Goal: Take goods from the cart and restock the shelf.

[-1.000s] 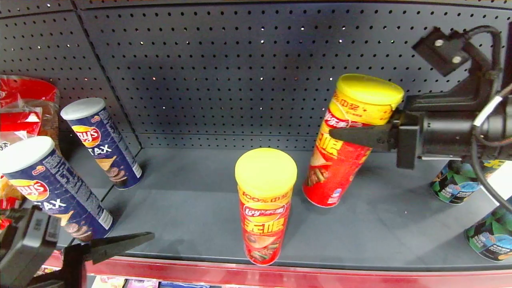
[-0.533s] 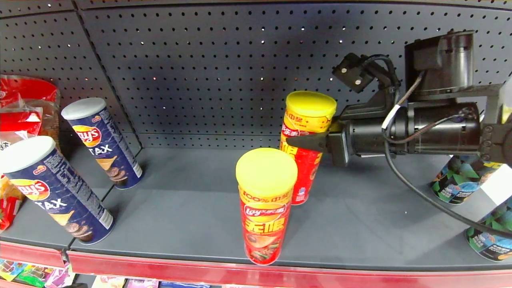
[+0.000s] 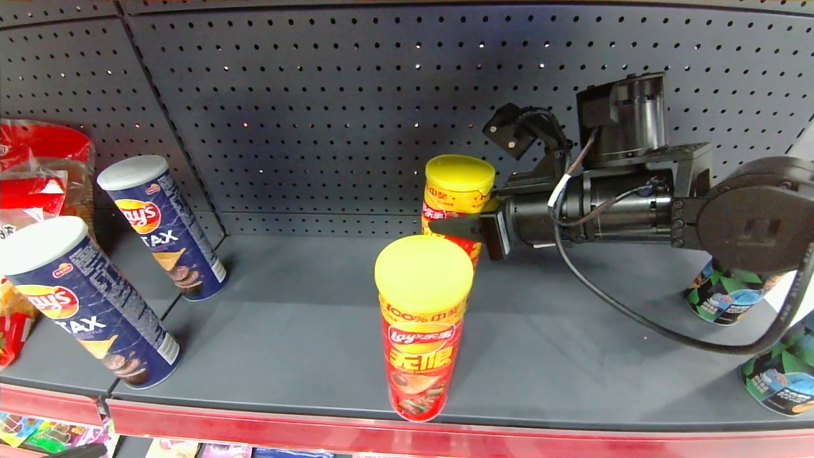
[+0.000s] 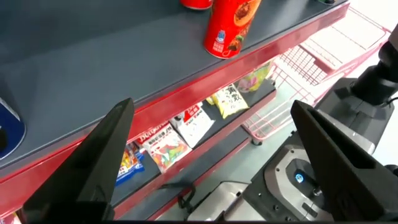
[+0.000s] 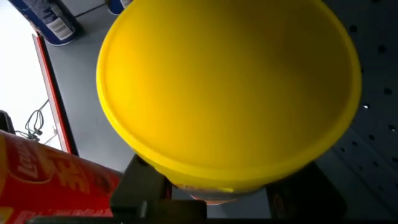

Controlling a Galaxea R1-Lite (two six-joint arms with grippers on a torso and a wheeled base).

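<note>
We see the right gripper [image 3: 455, 221] clamped on a yellow-lidded can [image 3: 459, 186] just behind the front can [image 3: 422, 324], perhaps set down. The left gripper [image 4: 208, 115] gapes wide.

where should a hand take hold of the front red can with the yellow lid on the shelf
Grip the front red can round its body just under the yellow lid, coming level from the open front of the shelf. It stands upright by the front edge, and a second red can is close behind it.
</note>
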